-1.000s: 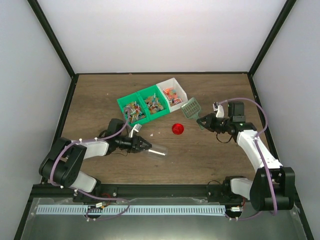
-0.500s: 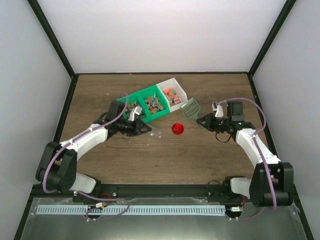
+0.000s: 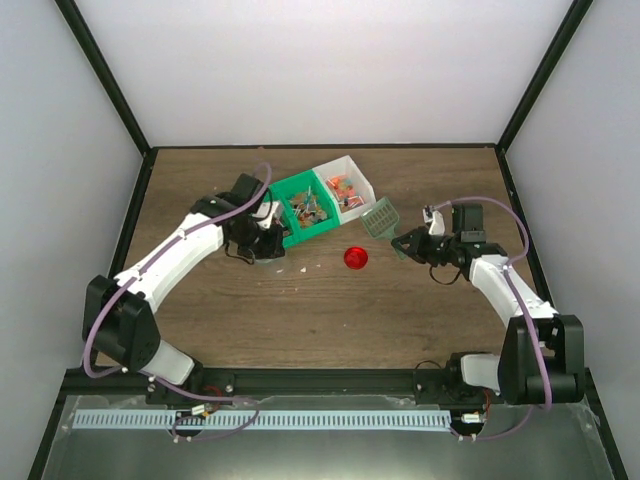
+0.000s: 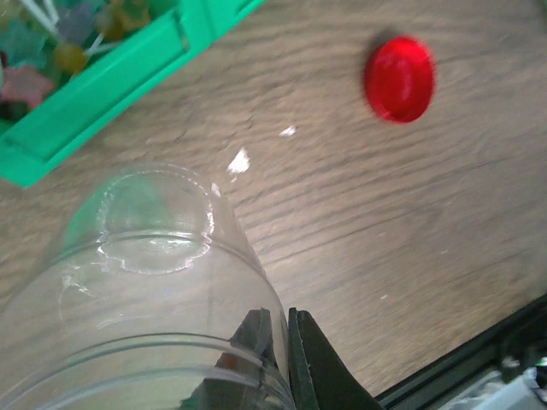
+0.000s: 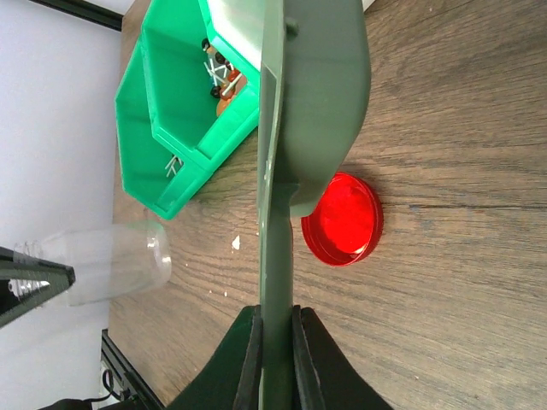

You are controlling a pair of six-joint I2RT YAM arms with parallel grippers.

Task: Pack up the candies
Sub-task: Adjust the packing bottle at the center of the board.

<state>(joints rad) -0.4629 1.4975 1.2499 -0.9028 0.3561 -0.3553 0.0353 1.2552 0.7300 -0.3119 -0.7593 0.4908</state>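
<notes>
**Finding.** The left gripper (image 3: 262, 243) is clamped on a clear plastic jar (image 4: 154, 273), which it holds roughly upright just beside the near wall of the green bin (image 5: 184, 192). No sweets are visible inside the jar. The upper end is the mouth. The right gripper (image 5: 275, 329) is closed tight on the handle of the green slotted scoop (image 5: 320, 94), whose blade hangs above the table (image 3: 400, 310) between the bins and the red lid (image 5: 342, 220).

**Location of goods.** The candies (image 3: 308, 207) lie in the compartments of the green bin and in the adjoining white bin (image 3: 335, 165). A few pale scraps lie loose on the wood near the jar.

**Assessment.** The step in hand appears to be presenting the jar for filling.

**Recommendations.**
- Keep the jar mouth-up and close to the bins, so the scoop's carry is short.
- Keep the jar firmly gripped and level while it is filled; the clear wall looks slippery.
- Keep the two arms from crossing over the lid.
- Take modest scoopfuls, as the slots may shed small sweets.
</notes>
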